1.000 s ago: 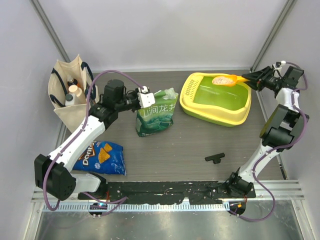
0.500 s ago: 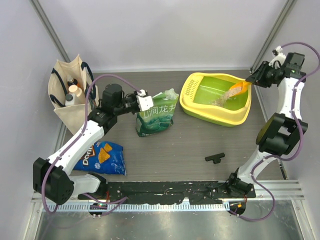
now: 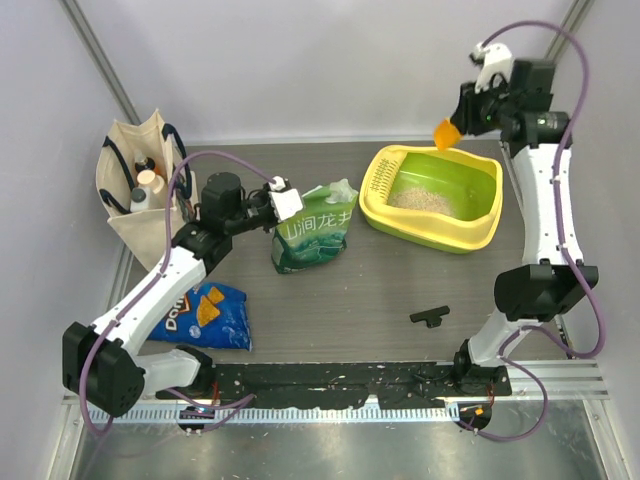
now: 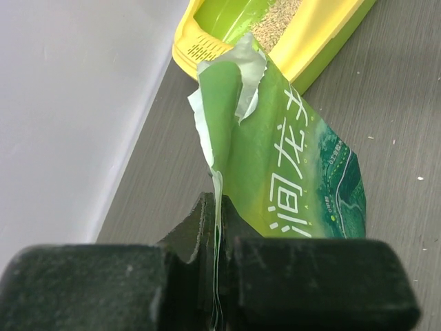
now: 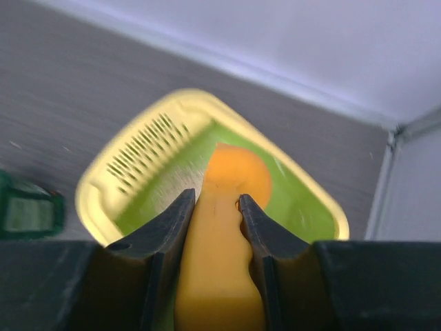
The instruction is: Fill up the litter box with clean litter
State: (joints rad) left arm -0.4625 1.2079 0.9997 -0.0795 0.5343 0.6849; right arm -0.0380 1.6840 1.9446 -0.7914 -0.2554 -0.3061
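top: high, looking down | wrists: nearer, looking outward | shared: litter box [image 3: 430, 232]

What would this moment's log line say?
left gripper: shut on pouch | right gripper: holding scoop over litter box | litter: pile inside

1. The left arm [image 3: 150, 285] reaches from lower left to centre-left of the top view. The left gripper [image 3: 284, 203] is pinched tight on the green pouch [image 3: 312, 238].
2. The right arm [image 3: 550, 210] stands tall at upper right. The right gripper [image 3: 462, 118] points down-left, its jaws clasping the orange scoop [image 3: 445, 133].
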